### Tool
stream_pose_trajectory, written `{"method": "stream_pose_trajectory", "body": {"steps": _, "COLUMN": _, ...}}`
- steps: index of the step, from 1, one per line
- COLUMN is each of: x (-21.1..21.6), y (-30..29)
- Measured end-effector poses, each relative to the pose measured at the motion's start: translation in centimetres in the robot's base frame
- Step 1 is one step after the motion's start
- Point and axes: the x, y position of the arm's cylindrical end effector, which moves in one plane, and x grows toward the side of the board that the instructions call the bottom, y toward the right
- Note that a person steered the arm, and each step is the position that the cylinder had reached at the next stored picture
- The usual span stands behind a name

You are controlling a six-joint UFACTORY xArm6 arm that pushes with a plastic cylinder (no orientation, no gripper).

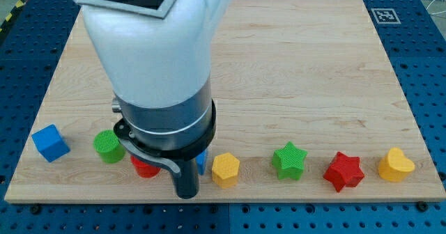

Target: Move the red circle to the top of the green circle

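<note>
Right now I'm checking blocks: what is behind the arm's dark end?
Behind the arm's dark end, a red circle and a blue block peek out, mostly covered; my tip is in view.

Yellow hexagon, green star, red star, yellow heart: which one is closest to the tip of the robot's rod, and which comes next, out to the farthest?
Measured from my tip, at the view's bottom edge:
1. Yellow hexagon, just to the view's right of the tip.
2. Green star, further right.
3. Red star, further right again.
4. Yellow heart, near the board's right end.
</note>
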Motion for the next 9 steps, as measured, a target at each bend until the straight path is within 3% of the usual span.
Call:
{"method": "stream_pose_trajectory", "body": {"steps": 2, "x": -2.1, "y": -2.5}}
{"method": "stream_pose_trajectory", "body": {"steps": 5, "x": -10.4, "y": -2.9}}
{"method": "stream_pose_trajectory", "body": {"steps": 8, "x": -4.1, "y": -2.5}}
{"method": "stream_pose_trajectory", "body": {"steps": 9, "x": -4.1, "y": -2.5}}
